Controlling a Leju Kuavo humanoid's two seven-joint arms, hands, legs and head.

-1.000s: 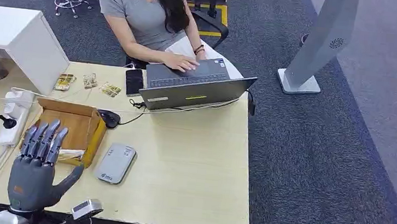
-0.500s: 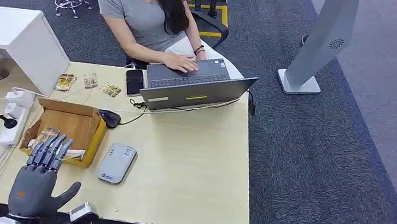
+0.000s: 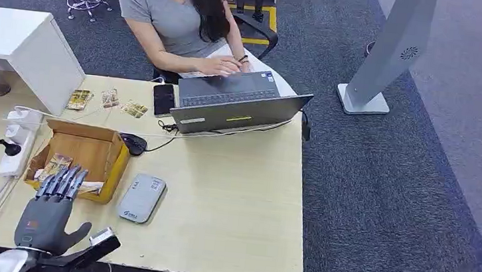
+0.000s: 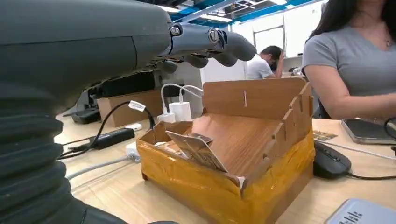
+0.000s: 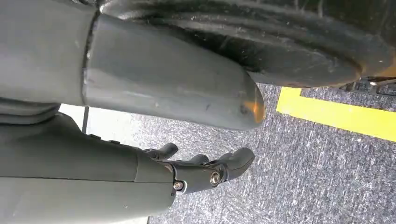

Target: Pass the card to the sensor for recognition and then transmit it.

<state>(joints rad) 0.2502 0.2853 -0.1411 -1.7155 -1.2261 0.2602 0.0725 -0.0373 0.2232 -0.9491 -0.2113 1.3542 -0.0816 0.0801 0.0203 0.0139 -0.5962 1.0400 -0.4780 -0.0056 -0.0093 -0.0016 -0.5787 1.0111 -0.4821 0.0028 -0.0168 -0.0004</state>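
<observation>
An open cardboard box [image 3: 100, 150] stands at the table's left and holds several cards [image 3: 54, 163]. In the left wrist view one card [image 4: 198, 150] leans up against the box's [image 4: 219, 189] near wall. My left hand [image 3: 49, 216] hovers flat above the table's near edge, holding nothing, with its fingertips [image 3: 64, 180] over the box's near rim. From the wrist they [image 4: 224, 43] reach out above the box. The grey card sensor [image 3: 141, 198] lies flat just right of the box, its corner [image 4: 362, 212] also in the left wrist view. My right hand [image 5: 201, 172] hangs empty over the carpet.
A person types on a grey laptop [image 3: 237, 112] at the far edge. A black mouse [image 3: 133, 143] and its cable lie right of the box, by its far corner, a phone [image 3: 163, 98] beside the laptop. A white power strip [image 3: 16, 144] and a white cabinet [image 3: 23, 45] stand at left.
My left hand has come down lower, near the box's near rim. The person's hand has shifted on the laptop.
</observation>
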